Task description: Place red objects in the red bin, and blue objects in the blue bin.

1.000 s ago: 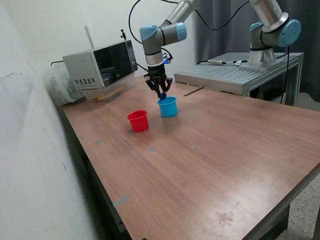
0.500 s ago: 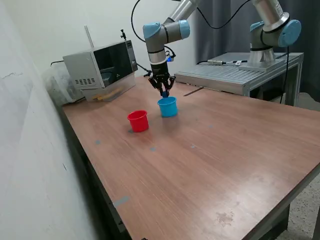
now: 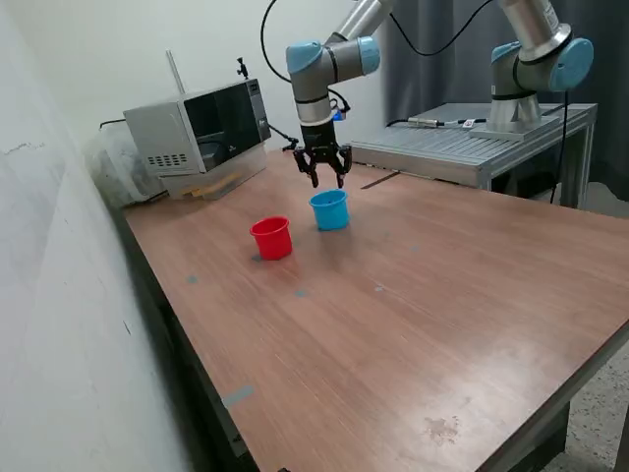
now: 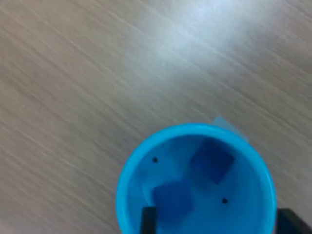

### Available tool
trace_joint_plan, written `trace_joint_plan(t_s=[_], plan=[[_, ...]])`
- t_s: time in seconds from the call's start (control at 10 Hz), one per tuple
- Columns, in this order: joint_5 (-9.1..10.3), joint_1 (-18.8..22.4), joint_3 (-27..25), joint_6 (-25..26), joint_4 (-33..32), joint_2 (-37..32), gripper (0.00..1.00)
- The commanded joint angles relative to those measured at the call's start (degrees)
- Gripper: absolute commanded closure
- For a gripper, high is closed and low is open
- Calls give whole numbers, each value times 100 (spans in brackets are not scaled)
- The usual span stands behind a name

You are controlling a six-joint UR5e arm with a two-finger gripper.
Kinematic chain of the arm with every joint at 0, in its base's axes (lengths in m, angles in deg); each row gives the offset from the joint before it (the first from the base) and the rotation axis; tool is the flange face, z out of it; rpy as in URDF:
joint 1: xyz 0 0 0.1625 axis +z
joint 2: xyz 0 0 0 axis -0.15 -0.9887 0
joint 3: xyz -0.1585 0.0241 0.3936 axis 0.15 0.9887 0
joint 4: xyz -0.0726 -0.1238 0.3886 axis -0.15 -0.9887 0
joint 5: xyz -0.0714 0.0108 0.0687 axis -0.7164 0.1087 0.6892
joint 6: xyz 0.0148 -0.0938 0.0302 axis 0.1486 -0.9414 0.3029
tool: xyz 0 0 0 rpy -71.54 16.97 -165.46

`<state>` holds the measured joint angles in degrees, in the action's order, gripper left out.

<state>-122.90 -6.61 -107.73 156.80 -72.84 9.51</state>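
The light blue bin (image 3: 330,209) stands on the wooden table, with the red bin (image 3: 272,237) beside it toward the exterior view's left. In the wrist view two dark blue cubes (image 4: 211,161) (image 4: 171,200) lie inside the blue bin (image 4: 127,170). My gripper (image 3: 325,178) hangs just above the blue bin, open with nothing between its fingers. Only its fingertips (image 4: 147,220) show at the edge of the wrist view. No red objects besides the red bin are in view; the inside of the red bin is hidden.
A microwave (image 3: 197,123) stands at the back of the table (image 3: 413,305) on the exterior view's left. A metal bench (image 3: 462,147) with the base of my own arm (image 3: 536,59) sits behind the table on the right. A wall runs along the left side.
My gripper held a dark blue cube over the blue bin, then rose a little and opened. The cube now lies in the blue bin.
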Motion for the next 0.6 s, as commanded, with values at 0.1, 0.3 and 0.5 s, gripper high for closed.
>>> trace_joint_plan(t_s=[0.1,0.3,0.5], plan=[[-25,12,46,18,54,-82,0],[-25,3,63,201,1182,-817,0],[-51,423,370,1245,2413,-1601,0]])
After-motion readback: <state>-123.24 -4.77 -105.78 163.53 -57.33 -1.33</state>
